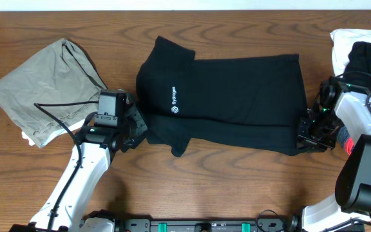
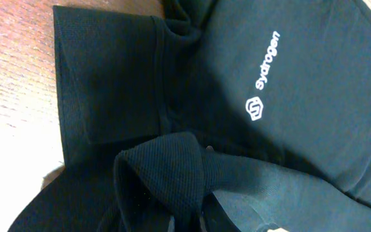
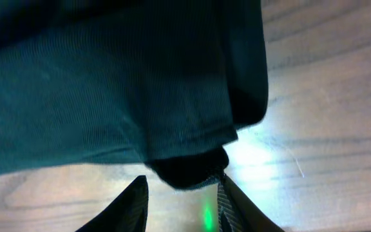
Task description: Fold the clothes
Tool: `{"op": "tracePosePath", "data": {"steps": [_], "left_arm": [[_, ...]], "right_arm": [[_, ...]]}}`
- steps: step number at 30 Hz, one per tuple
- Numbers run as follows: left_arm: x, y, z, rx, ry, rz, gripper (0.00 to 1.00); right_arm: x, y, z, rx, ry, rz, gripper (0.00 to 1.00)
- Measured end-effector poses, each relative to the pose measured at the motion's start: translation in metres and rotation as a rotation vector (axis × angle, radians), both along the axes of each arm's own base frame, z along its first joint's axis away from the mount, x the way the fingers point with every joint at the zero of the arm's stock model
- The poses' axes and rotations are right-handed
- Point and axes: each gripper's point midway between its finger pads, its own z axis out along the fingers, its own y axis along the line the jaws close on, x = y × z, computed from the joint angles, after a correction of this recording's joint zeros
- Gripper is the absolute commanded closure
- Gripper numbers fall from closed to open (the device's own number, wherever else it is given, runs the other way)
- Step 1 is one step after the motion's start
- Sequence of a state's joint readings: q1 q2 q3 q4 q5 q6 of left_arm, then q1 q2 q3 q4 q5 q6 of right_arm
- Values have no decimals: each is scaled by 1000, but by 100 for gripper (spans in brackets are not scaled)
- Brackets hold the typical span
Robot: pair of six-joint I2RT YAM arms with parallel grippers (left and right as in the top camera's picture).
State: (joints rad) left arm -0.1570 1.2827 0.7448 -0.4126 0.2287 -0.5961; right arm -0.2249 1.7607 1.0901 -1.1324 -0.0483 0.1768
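Black shirt (image 1: 237, 96): lies flat in the middle of the table (image 1: 205, 187), folded into a long band running left to right, collar end to the left.
Logo (image 1: 174, 103): small white mark and lettering near the shirt's left end; the left wrist view (image 2: 263, 90) shows it largest.
Left gripper (image 1: 136, 125): at the shirt's lower left corner, jaws pressed together on a raised fold of the black shirt (the overhead view hides the pinch under the wrist; the left wrist view shows the bunched knit (image 2: 166, 180) rising toward the camera).
Right gripper (image 1: 308, 135): at the shirt's lower right corner. The right wrist view shows its fingers (image 3: 140, 200) spread, with a hem corner (image 3: 192, 169) sitting at the gap between the tips; whether it touches them I cannot tell.
Olive-grey garment (image 1: 44, 84): crumpled on the table at far left, apart from the shirt, seen overhead only.
White cloth (image 1: 343, 42): at the far right edge, a second black garment (image 1: 369, 58) lying on it.
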Motion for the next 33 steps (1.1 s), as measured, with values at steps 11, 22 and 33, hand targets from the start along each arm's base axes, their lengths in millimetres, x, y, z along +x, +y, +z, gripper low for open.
{"op": "tracePosePath", "data": {"steps": [11,22,33], "left_arm": [[0,0,0,0,2,0,91],[-1,0,-1,0,6,2,92],[-1,0,-1,1,7,1,94]], "right_arm": [[-5,1,-10,-3,2,-19,82],[-1,0,-10,-8,-12,-27,99],[8,-1,-1,-13,-52,-28,99]]}}
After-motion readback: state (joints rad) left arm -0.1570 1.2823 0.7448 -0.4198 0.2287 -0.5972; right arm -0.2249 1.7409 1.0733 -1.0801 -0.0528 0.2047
